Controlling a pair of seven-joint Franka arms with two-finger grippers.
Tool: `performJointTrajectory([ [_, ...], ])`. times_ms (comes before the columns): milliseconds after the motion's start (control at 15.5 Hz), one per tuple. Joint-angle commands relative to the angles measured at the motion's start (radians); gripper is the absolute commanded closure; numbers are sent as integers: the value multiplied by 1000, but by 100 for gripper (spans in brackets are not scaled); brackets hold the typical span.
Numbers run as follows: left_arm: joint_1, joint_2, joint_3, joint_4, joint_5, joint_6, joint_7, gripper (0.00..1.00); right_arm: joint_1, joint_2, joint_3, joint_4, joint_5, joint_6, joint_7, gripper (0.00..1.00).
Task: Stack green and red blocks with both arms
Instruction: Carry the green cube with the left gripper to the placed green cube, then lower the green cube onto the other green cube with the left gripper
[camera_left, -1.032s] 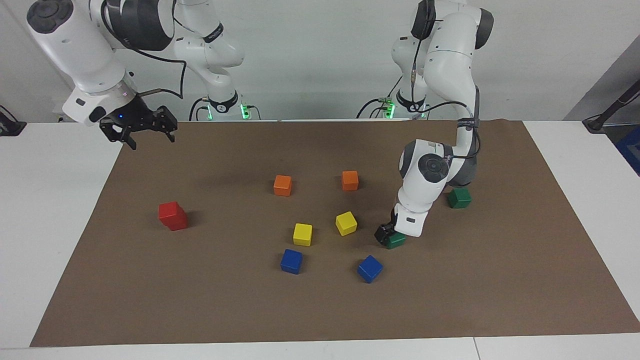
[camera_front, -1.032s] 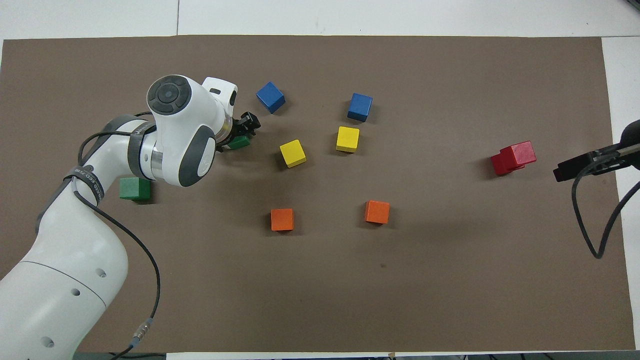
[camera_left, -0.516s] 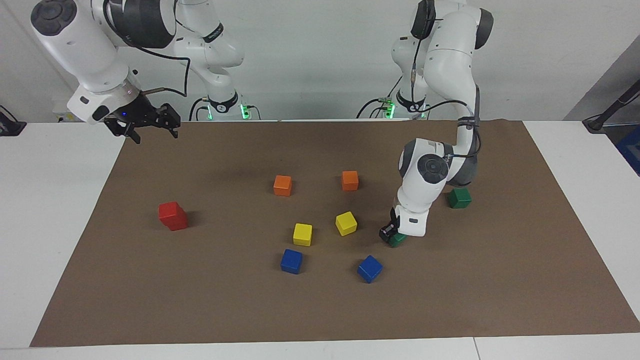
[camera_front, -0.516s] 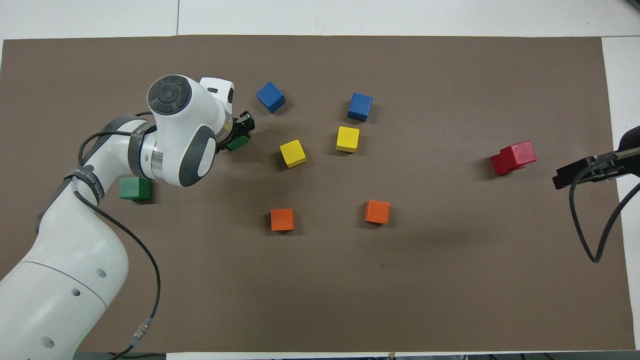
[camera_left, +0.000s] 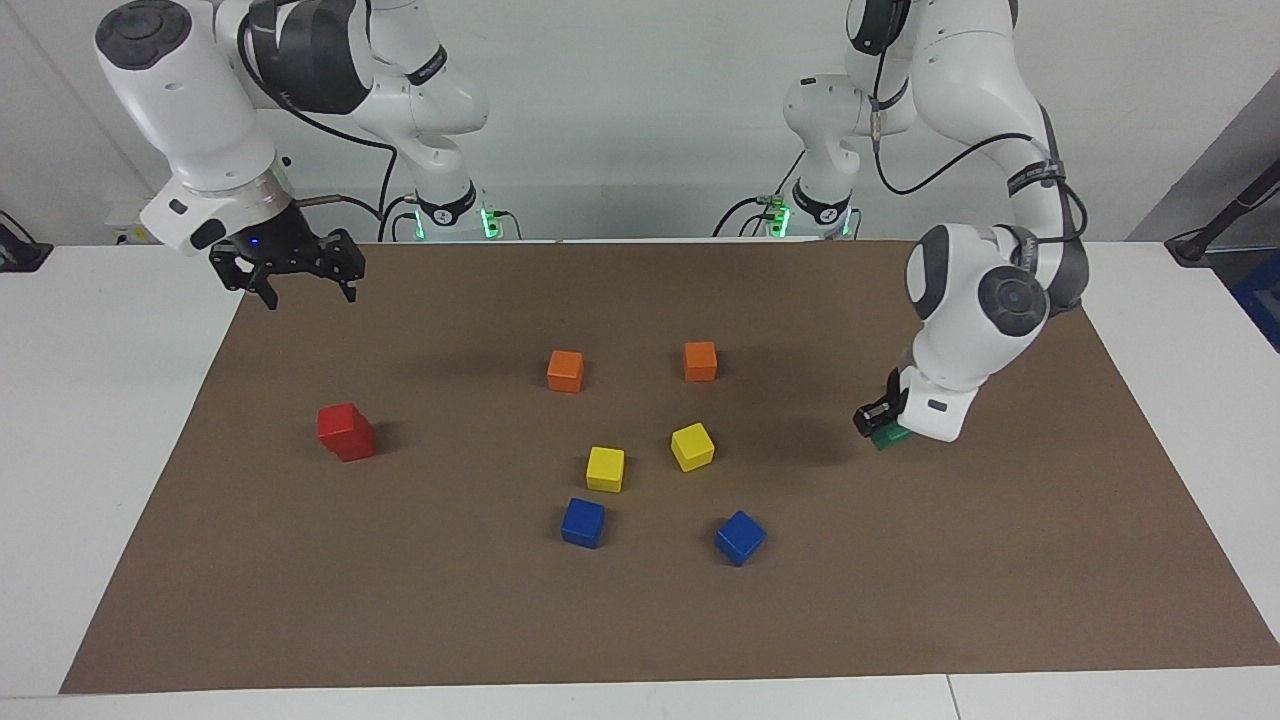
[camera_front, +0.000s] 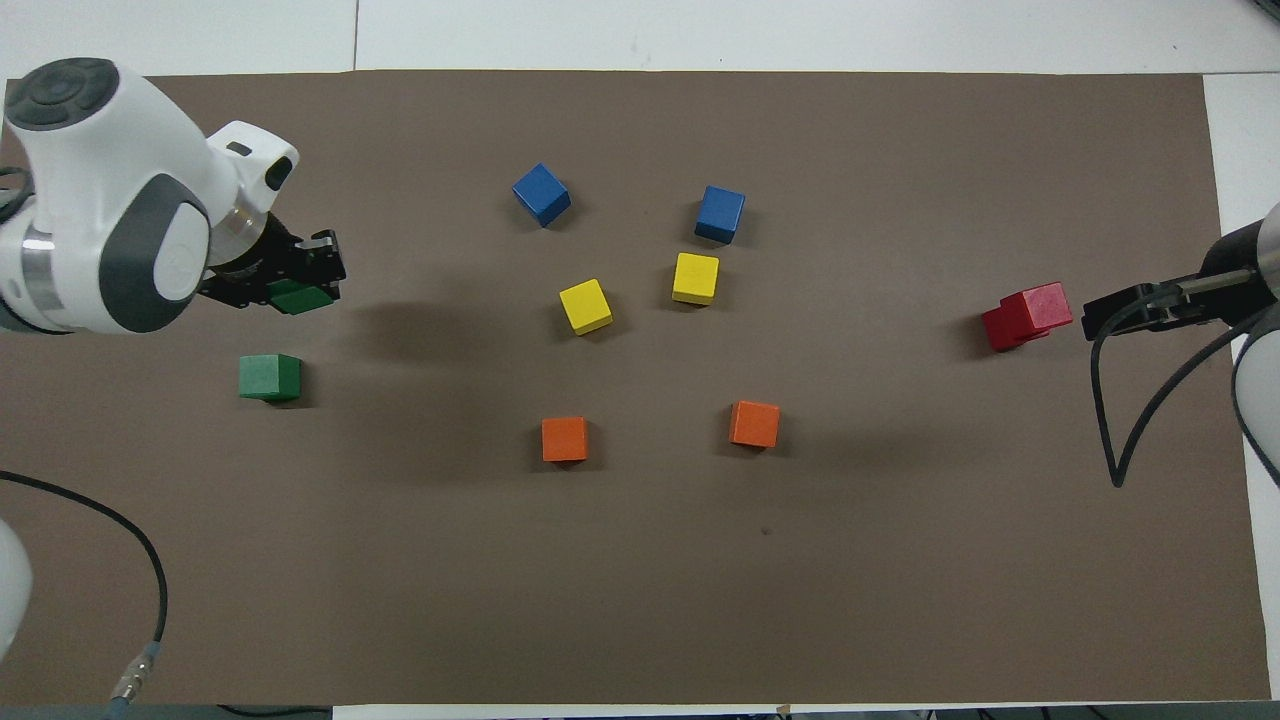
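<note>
Your left gripper (camera_left: 884, 425), fingers clenched on a green cube (camera_left: 891, 436), must settle squarely onto the second green cube (camera_front: 269, 377); your right gripper (camera_left: 296, 268) waits, fingers released, upper left of the facing view.

Obstacles on the brown mat (camera_left: 1000, 560): two orange cubes (camera_left: 565, 370), two yellow cubes (camera_left: 605, 468) and two blue cubes (camera_left: 583, 522) clustered mid-mat; the red stack (camera_left: 346, 431) stood toward the right arm's end, a green cube (camera_front: 269, 377) toward the left arm's. Mat strips nearest to and farthest from the robots lay bare, giving free passage.
</note>
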Motion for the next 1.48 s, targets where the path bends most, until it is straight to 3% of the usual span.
performJointTrajectory([
  [0, 71, -29, -6, -54, 2, -22, 198, 100, 3, -25, -6, -33, 22, 18, 22, 0],
  [645, 126, -66, -4, -139, 3, -16, 411, 100, 14, -13, -13, -1, 55, 17, 30, 0],
  [903, 166, -159, -4, -243, 3, -16, 430, 100, 14, -14, -13, -2, 52, 13, 36, 0],
  [1161, 157, -170, -6, -260, 3, -7, 428, 100, 11, -14, -13, -2, 52, 12, 36, 0],
  [1290, 159, -185, -4, -293, 3, 32, 428, 100, 10, -14, -12, -2, 52, 12, 37, 0],
  [1419, 168, -245, -4, -397, 3, 147, 425, 100, 11, -16, -10, -2, 50, 10, 37, 0],
])
